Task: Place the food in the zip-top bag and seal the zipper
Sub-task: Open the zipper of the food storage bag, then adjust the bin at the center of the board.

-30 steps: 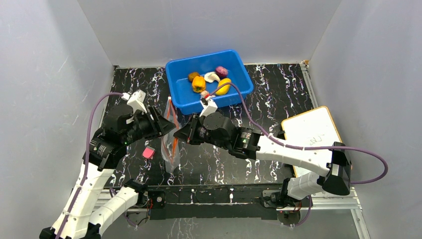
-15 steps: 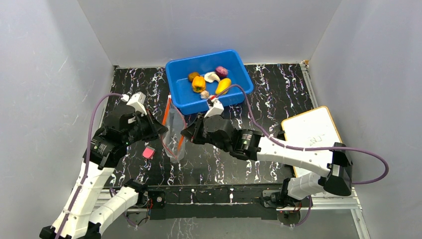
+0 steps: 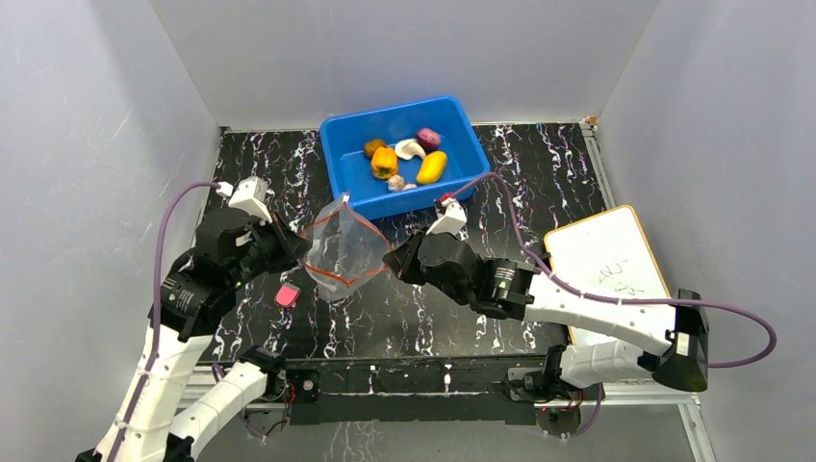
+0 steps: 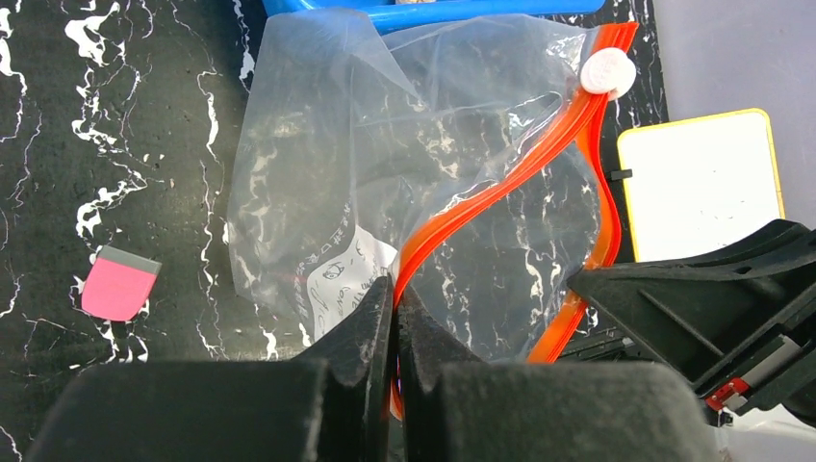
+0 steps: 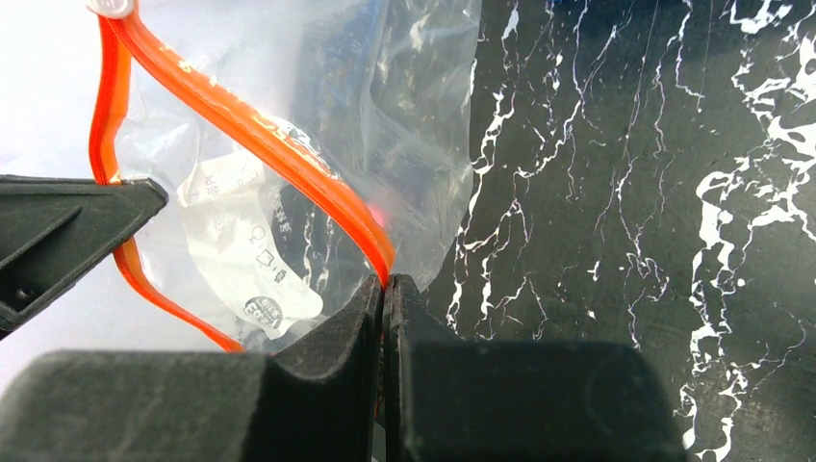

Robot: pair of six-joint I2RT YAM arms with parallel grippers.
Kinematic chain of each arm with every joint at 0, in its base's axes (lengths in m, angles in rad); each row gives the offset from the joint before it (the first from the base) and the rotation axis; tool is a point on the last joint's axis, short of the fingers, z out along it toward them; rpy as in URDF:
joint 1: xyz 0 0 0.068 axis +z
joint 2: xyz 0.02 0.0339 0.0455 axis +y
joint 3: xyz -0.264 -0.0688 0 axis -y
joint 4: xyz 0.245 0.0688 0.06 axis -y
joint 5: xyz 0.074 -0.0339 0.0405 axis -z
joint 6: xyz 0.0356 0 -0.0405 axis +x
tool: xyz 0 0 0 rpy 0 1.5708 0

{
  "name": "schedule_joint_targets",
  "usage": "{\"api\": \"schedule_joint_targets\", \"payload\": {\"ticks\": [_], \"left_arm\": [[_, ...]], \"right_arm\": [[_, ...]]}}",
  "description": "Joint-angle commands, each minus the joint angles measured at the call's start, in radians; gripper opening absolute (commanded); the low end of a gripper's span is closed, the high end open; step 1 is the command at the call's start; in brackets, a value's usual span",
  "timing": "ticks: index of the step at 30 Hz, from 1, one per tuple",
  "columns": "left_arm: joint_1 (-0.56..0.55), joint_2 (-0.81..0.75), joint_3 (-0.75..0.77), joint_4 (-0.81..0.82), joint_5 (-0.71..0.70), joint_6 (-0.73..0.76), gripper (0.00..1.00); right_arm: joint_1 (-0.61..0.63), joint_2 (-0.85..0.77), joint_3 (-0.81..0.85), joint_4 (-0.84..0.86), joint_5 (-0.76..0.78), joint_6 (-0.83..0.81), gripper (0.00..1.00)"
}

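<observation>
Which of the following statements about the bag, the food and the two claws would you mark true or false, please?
1. The left claw is shut on the red-orange zipper strip of the clear crinkly zip-top bag. True.
2. The right claw hangs open, holding nothing. False: it is shut on the strip's other side, and the mouth gapes between the claws.
3. The small toy foods lie inside the bag. False: they all lie in the blue plastic bin.
4. The small pink block lies on the black marbled table, outside the bag. True.
</observation>
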Motion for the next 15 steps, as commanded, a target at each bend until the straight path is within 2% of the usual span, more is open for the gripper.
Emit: {"api": "schedule_joint_targets", "payload": {"ticks": [1,4,7,11,15], "left_arm": [[0.003,0.006,0.016,0.028,0.019,0.025,0.0],[0.002,-0.009,-0.004,0.06,0.048,0.019,0.0],[0.002,-0.016,-0.025,0.078,0.059,0.022,0.0],[0.002,-0.008,-0.021,0.07,0.056,0.036,0.0],[0.002,-0.006,0.004,0.047,0.027,0.053,0.0]], "right_arm": [[0.003,0.028,0.066,0.036,-0.023,0.025,0.05],[0.003,0.035,0.106,0.044,-0.027,0.044,0.16],[0.002,0.034,0.133,0.054,-0.008,0.082,0.35],[-0.003,0.032,0.183,0.052,0.029,0.063,0.42],[-0.022,0.031,0.22,0.014,0.155,0.068,0.5]]}}
